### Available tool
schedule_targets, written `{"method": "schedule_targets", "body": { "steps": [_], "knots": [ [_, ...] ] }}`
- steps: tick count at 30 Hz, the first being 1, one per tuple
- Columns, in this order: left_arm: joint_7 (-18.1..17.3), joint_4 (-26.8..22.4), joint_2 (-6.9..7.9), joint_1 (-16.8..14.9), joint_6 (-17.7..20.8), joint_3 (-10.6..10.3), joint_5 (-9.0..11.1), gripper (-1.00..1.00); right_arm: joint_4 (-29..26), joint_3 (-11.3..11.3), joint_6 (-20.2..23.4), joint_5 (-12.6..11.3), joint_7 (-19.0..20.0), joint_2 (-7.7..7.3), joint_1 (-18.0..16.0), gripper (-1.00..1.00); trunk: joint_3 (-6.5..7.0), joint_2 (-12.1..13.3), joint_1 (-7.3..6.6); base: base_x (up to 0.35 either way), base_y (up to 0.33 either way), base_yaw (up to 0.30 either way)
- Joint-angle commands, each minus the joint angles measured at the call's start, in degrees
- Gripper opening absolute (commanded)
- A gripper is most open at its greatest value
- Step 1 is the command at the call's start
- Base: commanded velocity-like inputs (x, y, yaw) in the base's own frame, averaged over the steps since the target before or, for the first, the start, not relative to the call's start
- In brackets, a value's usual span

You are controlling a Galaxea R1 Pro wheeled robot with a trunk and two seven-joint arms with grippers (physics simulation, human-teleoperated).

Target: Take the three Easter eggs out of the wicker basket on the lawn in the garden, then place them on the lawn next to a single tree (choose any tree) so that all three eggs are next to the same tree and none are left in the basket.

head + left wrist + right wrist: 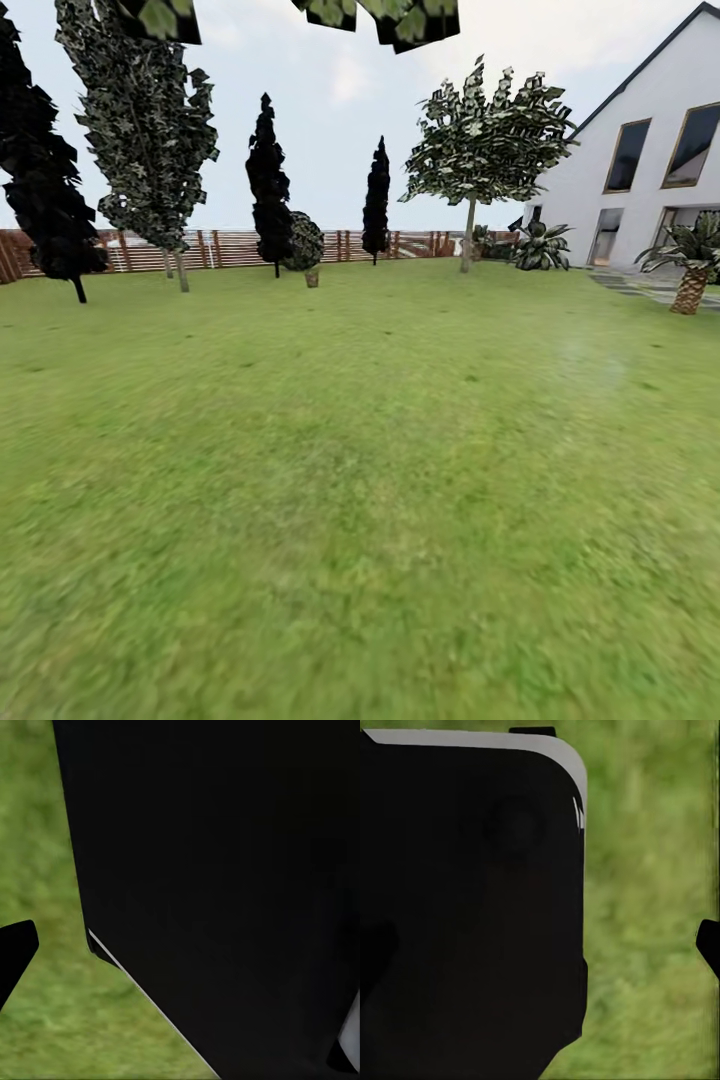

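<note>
A wide flat lawn of mottled green grass [360, 480] is shown across the lower two thirds of the head view; along the far edge, a brown horizontal-slat wooden fence [225, 250] is seen at mid-height. At the far left of the frame a near-black tree with a thin black trunk [40, 170] is shown; just to its right stands a tall tree with a pale trunk and mottled grey-green leaves [145, 130]; two slim near-black trees [268, 180] follow toward the centre, with a round leafy bush [305, 243] beside the first. Right of centre, a tree with a bare pale grey-brown trunk and a spreading grey-green canopy [487, 140] is seen by the fence. At the upper right a white house with dark windows [650, 170] is shown; a short palm [690, 265] stands at the right edge.

In the left wrist view, a large black body [225, 885] is seen over blurred grass, with a dark fingertip [15, 952] at the left edge. In the right wrist view, a black rounded body with a pale rim [472, 907] is seen over grass. Whether either claw is apart or together cannot be told.
</note>
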Motion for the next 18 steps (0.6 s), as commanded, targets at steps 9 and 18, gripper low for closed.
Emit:
{"method": "schedule_targets", "body": {
  "steps": [9,18],
  "knots": [
    [0.0,0.0,-0.01,0.0,0.0,-0.1,0.0,1.0,0.1,0.0,-0.1,-0.2,-0.1,-0.01,-0.1,1.0,-0.04,0.0,0.03,0.313,-0.187,0.0],
    [-0.1,0.0,0.0,0.0,0.0,-0.1,0.0,1.0,0.1,0.0,-0.1,-0.2,-0.1,0.04,-0.1,1.0,-0.04,0.0,0.03,0.313,-0.187,0.009]
  ]
}}
